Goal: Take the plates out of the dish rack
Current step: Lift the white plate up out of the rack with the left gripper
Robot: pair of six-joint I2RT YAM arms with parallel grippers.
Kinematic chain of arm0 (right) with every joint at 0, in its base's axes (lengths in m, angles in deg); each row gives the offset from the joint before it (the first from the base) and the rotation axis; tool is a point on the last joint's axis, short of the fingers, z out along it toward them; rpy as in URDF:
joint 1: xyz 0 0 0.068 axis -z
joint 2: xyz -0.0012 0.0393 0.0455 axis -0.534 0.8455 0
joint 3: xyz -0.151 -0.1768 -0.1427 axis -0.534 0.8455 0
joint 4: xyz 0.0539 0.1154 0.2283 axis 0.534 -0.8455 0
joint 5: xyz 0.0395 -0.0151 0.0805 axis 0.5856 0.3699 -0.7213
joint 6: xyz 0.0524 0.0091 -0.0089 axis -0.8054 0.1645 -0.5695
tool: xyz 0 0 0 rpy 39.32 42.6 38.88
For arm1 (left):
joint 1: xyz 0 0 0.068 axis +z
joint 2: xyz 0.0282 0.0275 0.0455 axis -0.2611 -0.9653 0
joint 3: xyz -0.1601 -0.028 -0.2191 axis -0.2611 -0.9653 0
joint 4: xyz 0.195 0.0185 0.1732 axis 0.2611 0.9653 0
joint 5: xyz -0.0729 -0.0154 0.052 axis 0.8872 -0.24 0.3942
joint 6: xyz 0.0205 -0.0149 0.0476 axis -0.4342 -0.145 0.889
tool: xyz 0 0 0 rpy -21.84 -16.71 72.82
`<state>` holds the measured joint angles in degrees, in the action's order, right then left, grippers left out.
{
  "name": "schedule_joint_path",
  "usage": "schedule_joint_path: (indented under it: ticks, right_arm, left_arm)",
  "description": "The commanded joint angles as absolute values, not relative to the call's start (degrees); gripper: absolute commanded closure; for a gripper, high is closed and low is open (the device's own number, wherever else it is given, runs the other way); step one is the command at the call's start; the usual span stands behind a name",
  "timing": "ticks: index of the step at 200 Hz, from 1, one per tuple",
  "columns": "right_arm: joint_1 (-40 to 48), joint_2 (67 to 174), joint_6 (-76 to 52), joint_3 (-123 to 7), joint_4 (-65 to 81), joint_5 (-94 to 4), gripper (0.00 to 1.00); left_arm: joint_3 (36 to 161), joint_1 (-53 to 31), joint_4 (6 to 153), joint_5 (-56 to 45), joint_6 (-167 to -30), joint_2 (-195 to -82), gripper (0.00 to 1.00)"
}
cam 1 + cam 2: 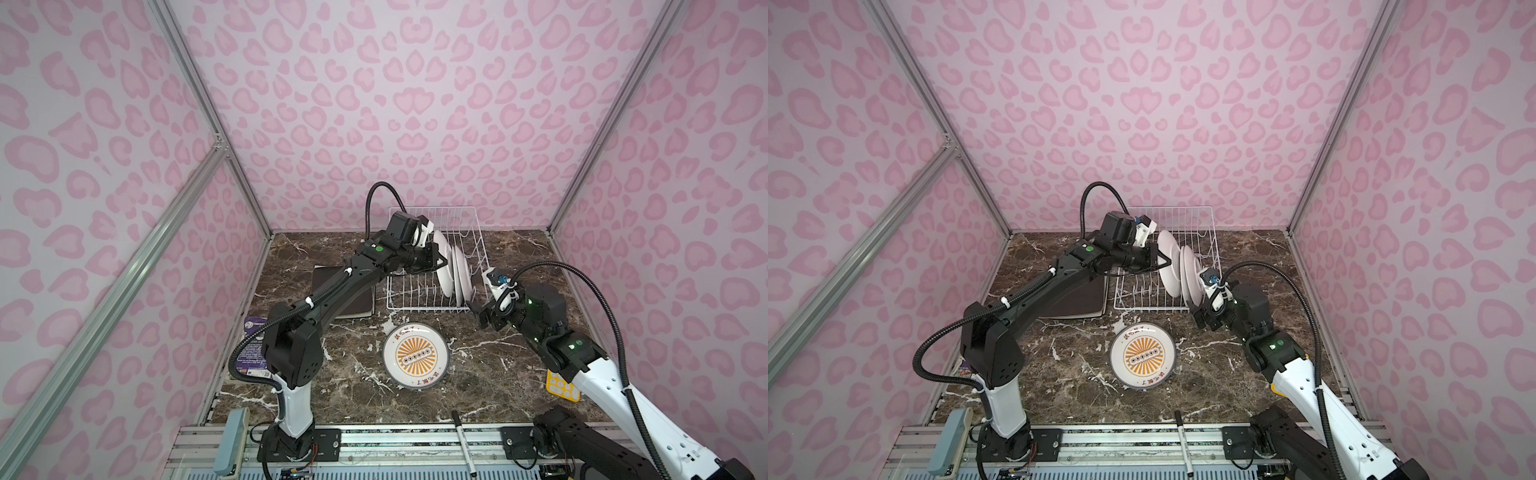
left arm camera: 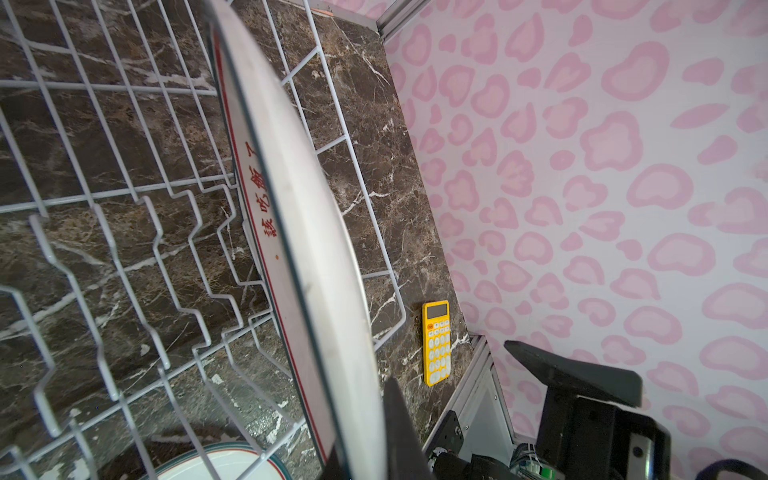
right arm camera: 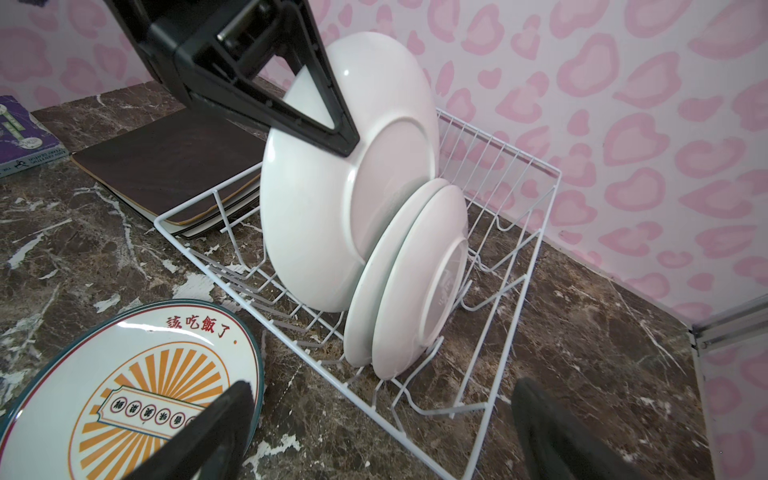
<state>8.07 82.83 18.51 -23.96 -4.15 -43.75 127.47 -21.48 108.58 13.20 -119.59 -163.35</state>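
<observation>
Left gripper [image 3: 345,143] pinches the upper rim of the largest white plate [image 3: 316,216], on edge inside the dish rack [image 3: 498,140]. The right gripper [image 3: 382,384] is spread, empty, just outside it. Likely glazed ceramic — stiff, slick, breakable; grip the rim.

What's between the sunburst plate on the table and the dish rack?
Only a bare strip of marble tabletop separates the sunburst plate from the dish rack, seen in both top views and the right wrist view.
</observation>
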Motion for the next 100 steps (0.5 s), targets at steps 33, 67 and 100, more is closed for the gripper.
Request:
schedule_joint_path:
  ticks: [33,67,100]
  right_arm:
    - [8.06,82.03,17.76,-22.88,-2.64,-43.0,0.02]
    - [8.11,82.28,17.78,-22.86,-2.37,-43.04,0.02]
    - [8.11,82.56,17.8,-23.18,-2.42,-42.9,0.02]
  left_arm:
    - [127.13,-21.42,108.2,11.31,-117.68,-159.67,0.97]
    - [127.4,-21.25,109.82,8.9,-116.58,-159.29,0.97]
    - [126.74,-21.23,109.88,7.67,-116.05,-158.59,0.97]
